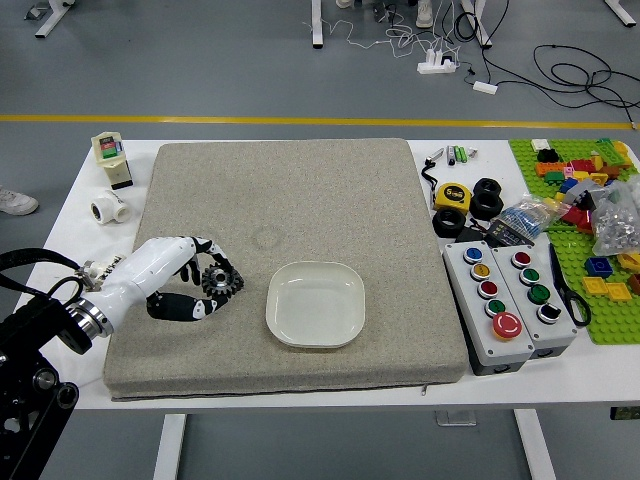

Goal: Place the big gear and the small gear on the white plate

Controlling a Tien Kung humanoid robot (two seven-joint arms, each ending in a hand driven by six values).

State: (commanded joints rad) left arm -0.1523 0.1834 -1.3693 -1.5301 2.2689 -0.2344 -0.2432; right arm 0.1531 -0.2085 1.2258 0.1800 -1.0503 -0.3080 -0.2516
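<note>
Your left hand (170,264): fingers grasping toothed, dark big gear (221,280), left of the glossy, rounded-square white plate (315,305). Plate rests on coarse grey mat (330,210), nearer the table's (75,225) near edge.

Reading log: on the yellow tape measure (453,196), at the right side of the grey mat (300,220), I can read one numeral — a "5" on its dark round face; the smaller print around it is too small for me. The pale box (108,148) near the table's far left corner bears a green and red label — lettering too small to read. I log no wording from it.
</note>
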